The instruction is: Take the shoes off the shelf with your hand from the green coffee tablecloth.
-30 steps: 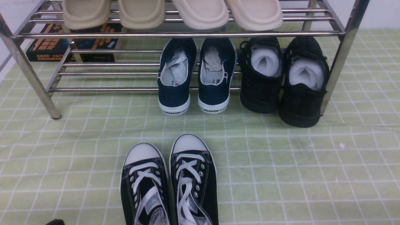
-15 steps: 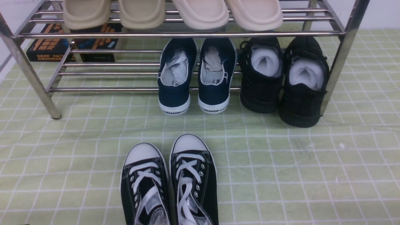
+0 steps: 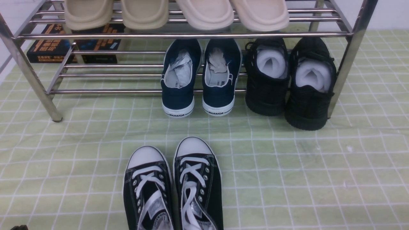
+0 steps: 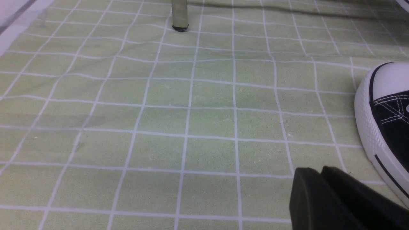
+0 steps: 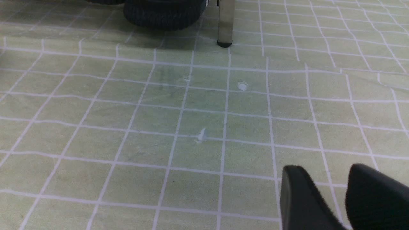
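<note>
Black canvas low-top sneakers [image 3: 145,158] on green grid tablecloth [image 3: 287,179], apart from shoe rack's [image 3: 105,91] front edge. Left gripper [image 4: 319,175] nearly closed, right gripper [image 5: 326,174] parted, both empty. Likely finishing: we hold still, fingers clear of sneaker sides, leaving pair undisturbed.

Prob. a home entryway or a mock-up of 1: metal shoe rack [image 3: 191,35] w/ slippers [image 3: 145,14] & sneakers [image 3: 179,80], white wall [image 3: 389,14] behind.

Left claw [image 3: 19,227] farther left at the front view's bottom edge than before
</note>
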`<state>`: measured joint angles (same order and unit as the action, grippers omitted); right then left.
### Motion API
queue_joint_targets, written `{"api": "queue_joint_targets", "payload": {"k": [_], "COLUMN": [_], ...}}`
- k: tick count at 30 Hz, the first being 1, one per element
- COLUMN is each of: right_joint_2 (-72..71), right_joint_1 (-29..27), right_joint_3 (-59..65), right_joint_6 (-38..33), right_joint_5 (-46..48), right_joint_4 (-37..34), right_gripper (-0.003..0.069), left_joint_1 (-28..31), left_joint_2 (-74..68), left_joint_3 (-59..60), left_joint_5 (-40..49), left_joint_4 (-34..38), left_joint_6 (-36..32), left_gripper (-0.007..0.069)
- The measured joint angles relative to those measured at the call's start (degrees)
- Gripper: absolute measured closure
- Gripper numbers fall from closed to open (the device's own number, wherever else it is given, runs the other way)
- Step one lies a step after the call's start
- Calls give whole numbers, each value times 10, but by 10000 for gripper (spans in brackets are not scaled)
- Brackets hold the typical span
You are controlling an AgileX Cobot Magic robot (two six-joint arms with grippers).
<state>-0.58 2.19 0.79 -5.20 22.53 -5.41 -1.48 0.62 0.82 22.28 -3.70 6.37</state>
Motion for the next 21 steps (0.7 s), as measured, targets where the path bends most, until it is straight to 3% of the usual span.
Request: {"api": "queue_joint_targets", "payload": {"k": [21], "right_joint_2": [0], "right_joint_1": [0], "right_joint_3": [0], "right_joint_6": [0], "right_joint_5": [0], "right_joint_4": [0], "right_gripper": [419], "left_joint_1": [0], "left_joint_2": [0], "left_joint_3": [0], "left_joint_5": [0], "left_joint_4": [0], "left_joint_6": [0], "left_gripper": [535]}}
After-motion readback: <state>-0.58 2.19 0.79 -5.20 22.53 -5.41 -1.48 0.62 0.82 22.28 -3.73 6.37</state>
